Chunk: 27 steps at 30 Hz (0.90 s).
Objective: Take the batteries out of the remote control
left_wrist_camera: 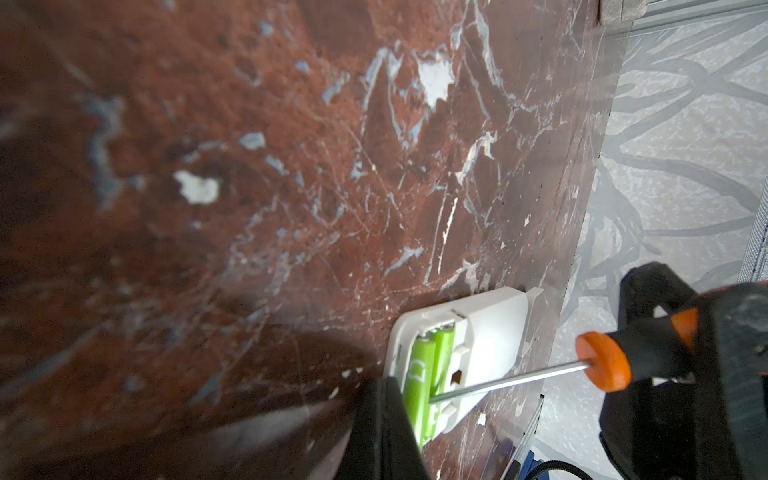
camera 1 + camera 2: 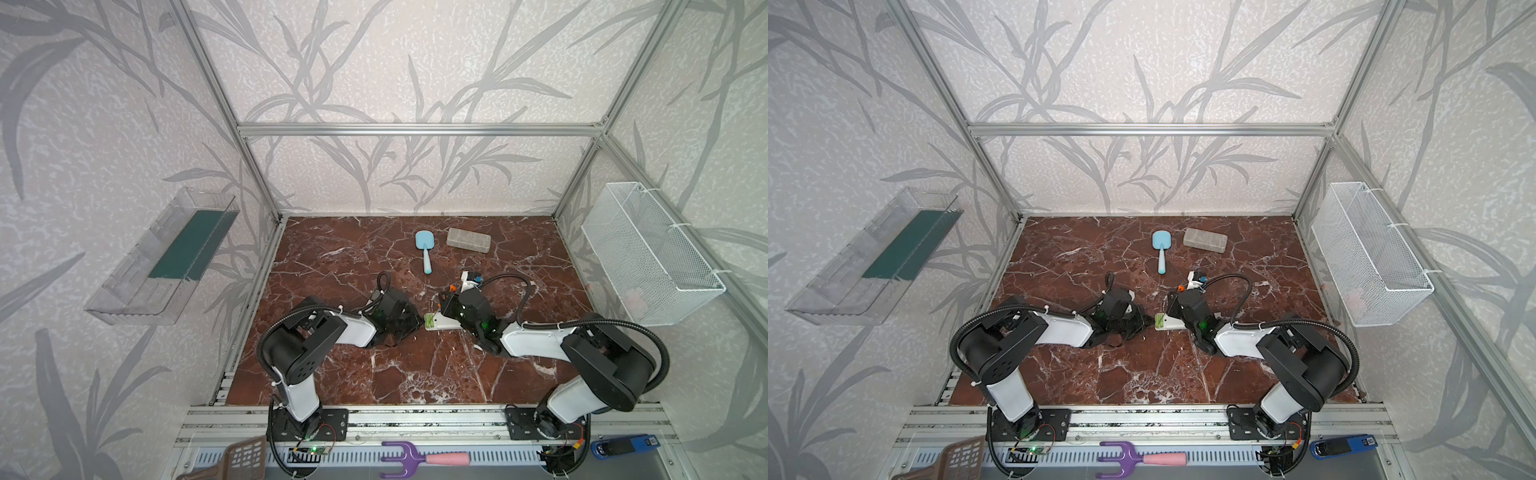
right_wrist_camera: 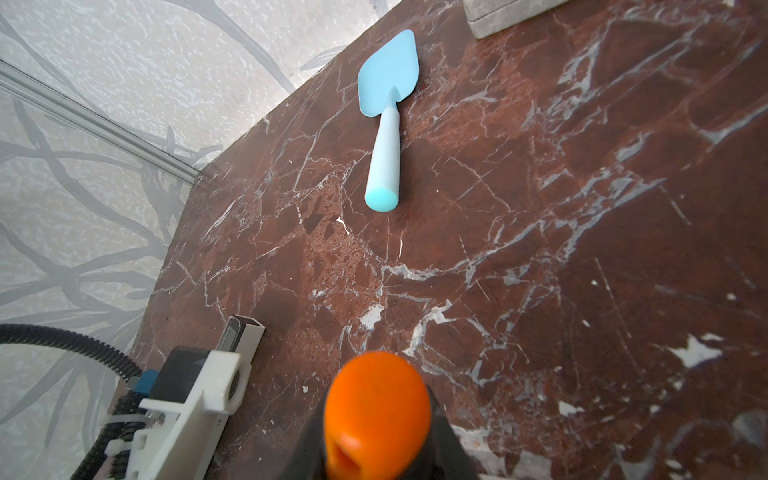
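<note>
The white remote control [image 2: 442, 323] [image 2: 1170, 323] lies back up in mid-table with its battery compartment uncovered. Two lime-green batteries [image 1: 424, 374] [image 2: 430, 321] sit side by side in it. My left gripper [image 1: 386, 390] [image 2: 419, 323] is shut with nothing between its fingers, and its tip stands against the remote's battery end. My right gripper [image 3: 376, 415] [image 2: 449, 301] is shut on an orange-and-black screwdriver [image 1: 602, 361]. The screwdriver's metal shaft [image 1: 507, 378] slants down, and its tip rests at the batteries' edge. The orange handle end [image 3: 376, 411] fills the near part of the right wrist view.
A light-blue toy spade [image 2: 424, 249] [image 3: 384, 120] and a grey block [image 2: 468, 240] lie at the back. A white-and-black device [image 2: 471, 282] [image 3: 195, 395] sits just behind my right gripper. A wire basket [image 2: 648, 253] hangs on the right wall, a clear tray [image 2: 166, 257] on the left.
</note>
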Motion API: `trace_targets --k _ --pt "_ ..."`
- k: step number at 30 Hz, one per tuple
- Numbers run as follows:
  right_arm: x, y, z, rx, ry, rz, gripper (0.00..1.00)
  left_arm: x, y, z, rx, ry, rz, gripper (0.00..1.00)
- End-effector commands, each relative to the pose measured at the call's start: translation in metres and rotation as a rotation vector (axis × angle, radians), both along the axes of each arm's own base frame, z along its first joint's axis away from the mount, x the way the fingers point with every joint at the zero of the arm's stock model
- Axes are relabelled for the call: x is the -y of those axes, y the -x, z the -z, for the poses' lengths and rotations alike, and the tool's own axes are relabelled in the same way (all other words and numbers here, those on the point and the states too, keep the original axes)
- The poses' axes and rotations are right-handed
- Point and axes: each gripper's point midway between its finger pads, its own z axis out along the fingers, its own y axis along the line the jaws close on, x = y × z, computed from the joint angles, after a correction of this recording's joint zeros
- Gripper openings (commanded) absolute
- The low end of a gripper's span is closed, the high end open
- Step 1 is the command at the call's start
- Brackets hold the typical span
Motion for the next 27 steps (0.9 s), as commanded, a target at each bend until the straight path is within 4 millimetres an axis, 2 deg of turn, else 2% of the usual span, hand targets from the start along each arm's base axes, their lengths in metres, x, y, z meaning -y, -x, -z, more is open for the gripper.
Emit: trace_targets --k 1,8,16,17,27 --pt "-0.003 0.004 -0.009 -0.002 -0.065 -0.007 0.00 -0.036 0.027 0.040 -0.135 -0.149 -0.027 0.02" --pt "0.002 0.004 -0.005 -0.016 -0.109 0.013 0.00 -0.041 0.023 0.042 -0.139 -0.151 -0.030 0.03" --pt "0.005 0.004 0.008 -0.062 -0.157 0.044 0.00 -0.040 0.024 0.044 -0.142 -0.145 -0.028 0.03" --pt "0.004 0.002 0.004 -0.047 -0.180 0.045 0.00 -0.039 0.024 0.045 -0.142 -0.145 -0.027 0.03" --pt "0.011 0.004 0.010 -0.061 -0.199 0.078 0.00 -0.039 0.026 0.047 -0.147 -0.142 -0.027 0.03"
